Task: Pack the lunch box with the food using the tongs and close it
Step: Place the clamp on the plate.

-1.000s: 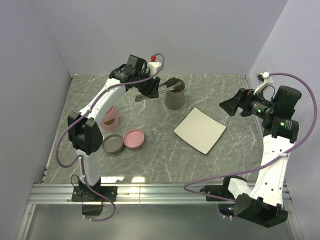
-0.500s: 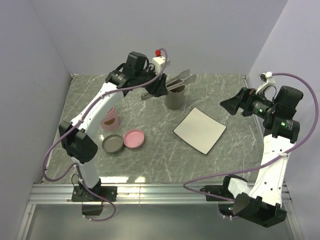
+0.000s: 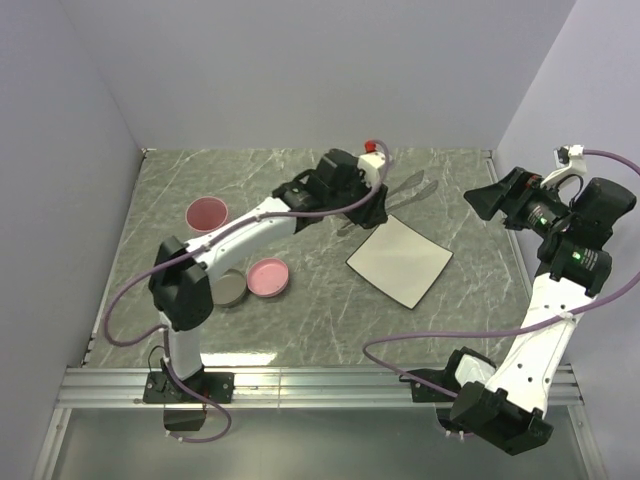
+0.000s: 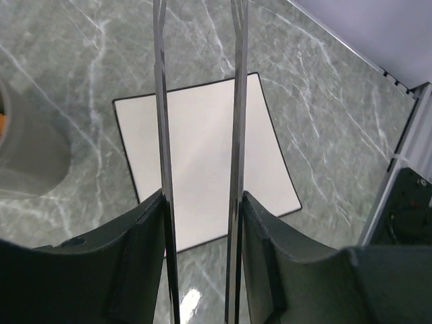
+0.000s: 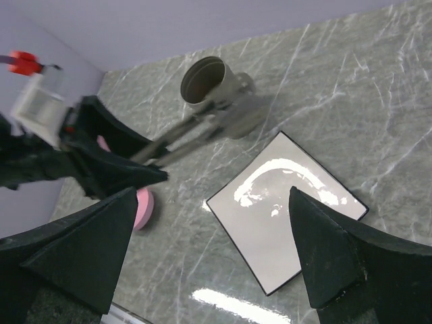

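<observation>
**Tongs in left grip, food not in sight**

- Left gripper (image 4: 202, 202) is clamped on the tongs (image 4: 236, 135), with both thin arms pinched between its fingers (image 4: 260, 229). The tongs hang above the far middle of the table (image 3: 300, 330), their tips out past the far edge of the plate (image 3: 400, 262).
- Right gripper (image 3: 482, 200) has its jaws wide apart and holds nothing. It hovers near the right edge.
- Food: none is visible on the plate. It may be inside the cup (image 5: 206, 77), but I cannot tell.
- Doing this step well, as I judge it: hold the squeeze steady so the tongs neither slip nor twist. Keep the tips parted until they straddle a piece.
- Count: one pair of tongs, one plate and one cup. One pink tub (image 3: 207, 213) sits toward the left edge and is likely the box. One pink lid (image 3: 268, 277) and one grey dish (image 3: 228, 288) lie near the left arm's base.
</observation>
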Controlling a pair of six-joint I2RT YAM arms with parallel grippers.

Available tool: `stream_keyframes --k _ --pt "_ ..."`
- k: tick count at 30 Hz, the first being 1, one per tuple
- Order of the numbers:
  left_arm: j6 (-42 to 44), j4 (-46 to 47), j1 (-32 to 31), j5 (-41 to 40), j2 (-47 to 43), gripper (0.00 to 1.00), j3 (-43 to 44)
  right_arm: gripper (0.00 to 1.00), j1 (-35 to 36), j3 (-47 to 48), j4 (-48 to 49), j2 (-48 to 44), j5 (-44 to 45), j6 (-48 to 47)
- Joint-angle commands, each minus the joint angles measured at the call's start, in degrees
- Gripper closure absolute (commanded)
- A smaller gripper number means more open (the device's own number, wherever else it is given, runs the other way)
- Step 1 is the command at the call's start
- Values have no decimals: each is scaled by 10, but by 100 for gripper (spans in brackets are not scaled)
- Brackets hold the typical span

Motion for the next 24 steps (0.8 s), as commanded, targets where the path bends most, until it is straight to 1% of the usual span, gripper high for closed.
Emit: stream_keyframes --k 1,6,10,15,18,24 --pt "-42 80 -13 -51 41 51 1 0 -5 12 30 -10 -12 18" --pt "-54 87 -29 -61 104 50 27 0 -14 4 41 -2 -16 23" --pt "-49 99 -42 -73 149 50 39 0 -16 5 41 4 -20 20" --pt "-38 93 -51 -79 198 50 67 0 -17 3 39 0 -13 14" --pt "-33 86 -55 -74 215 50 81 0 -19 -1 39 -2 -7 11" --pt "-36 85 -68 -72 239 49 76 0 -20 1 37 -1 -13 11"
